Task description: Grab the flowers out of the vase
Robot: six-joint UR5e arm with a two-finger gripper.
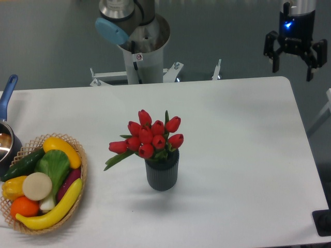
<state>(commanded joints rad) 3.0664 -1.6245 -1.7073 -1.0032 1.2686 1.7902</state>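
At the lower left of the frame a basket (80, 170) holds vegetables. In the centre the flowers (150, 135) stand in the vase (162, 175) on the white table (243, 155). At the upper right the gripper (292, 70) hangs with jaws wide, holding nothing.

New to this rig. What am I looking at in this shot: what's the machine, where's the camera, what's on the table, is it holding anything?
One fixed camera looks down at a white table from the front. The metal column at the top is the robot arm's base. The arm's two-finger gripper hangs at the upper right, beyond the table's far corner, with its fingers spread open and nothing in them. Mid-table stands a dark ribbed vase holding the flowers, red tulips that have not been picked up yet. At the left edge sits a wicker basket of vegetables, with a blue-handled pot partly cut off behind it.
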